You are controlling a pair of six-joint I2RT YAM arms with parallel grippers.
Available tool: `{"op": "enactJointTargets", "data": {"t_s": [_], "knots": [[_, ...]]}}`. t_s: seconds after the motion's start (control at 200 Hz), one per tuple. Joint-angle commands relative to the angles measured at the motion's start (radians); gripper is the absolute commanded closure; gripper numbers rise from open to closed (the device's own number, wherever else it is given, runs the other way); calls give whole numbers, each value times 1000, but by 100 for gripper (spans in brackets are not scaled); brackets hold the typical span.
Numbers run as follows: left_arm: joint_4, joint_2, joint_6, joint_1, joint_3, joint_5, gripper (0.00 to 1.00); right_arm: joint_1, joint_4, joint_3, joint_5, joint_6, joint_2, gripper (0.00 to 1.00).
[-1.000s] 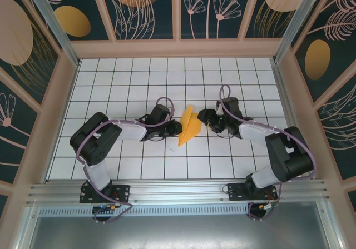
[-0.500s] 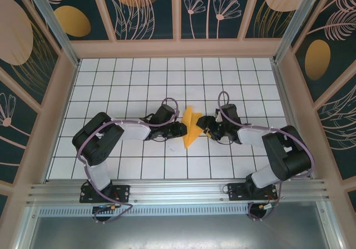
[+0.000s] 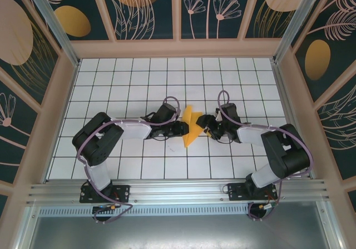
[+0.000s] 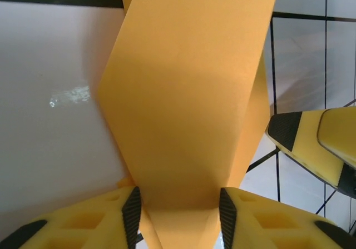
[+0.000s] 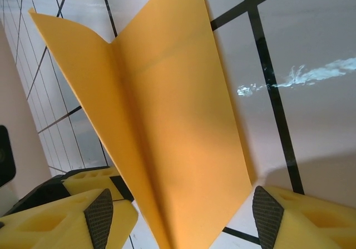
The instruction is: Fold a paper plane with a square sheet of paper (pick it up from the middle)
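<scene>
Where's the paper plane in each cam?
Top external: paper plane mid-table, between left gripper and right gripper.
Left wrist: paper plane centre, running from bottom edge to top edge.
Right wrist: paper plane centre, creased, narrowing toward the bottom edge.
Shared landmark: white table with black grid lines under the paper.

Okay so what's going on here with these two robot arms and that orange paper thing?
Two black robot arms meet at the middle of the white grid-tiled table over a folded orange-yellow paper sheet, already creased into a narrow pointed shape. The left gripper and the right gripper each have their yellow fingers either side of the paper. Both sets of jaws stand open, so nothing is clamped.
</scene>
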Motion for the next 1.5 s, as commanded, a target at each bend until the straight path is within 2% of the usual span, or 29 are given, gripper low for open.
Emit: {"op": "enactJointTargets", "data": {"t_s": [0.0, 0.135, 0.525, 1.096, 1.496], "knots": [[-1, -77, 13, 1, -7, -45, 51, -17, 41, -1, 29, -26, -34, 27], [-5, -96, 20, 3, -6, -69, 47, -22, 61, -6, 1, -36, -33, 26], [-92, -9, 26, 3, 30, -124, 51, -21, 15, 24, 7, -53, 14, 26], [-166, 112, 93, 0, 80, -61, 59, 0, 25, 81, -40, -52, 75, 26], [-158, 114, 88, -7, 127, -53, 57, 29, -39, 131, 14, -23, 84, 27]]}}
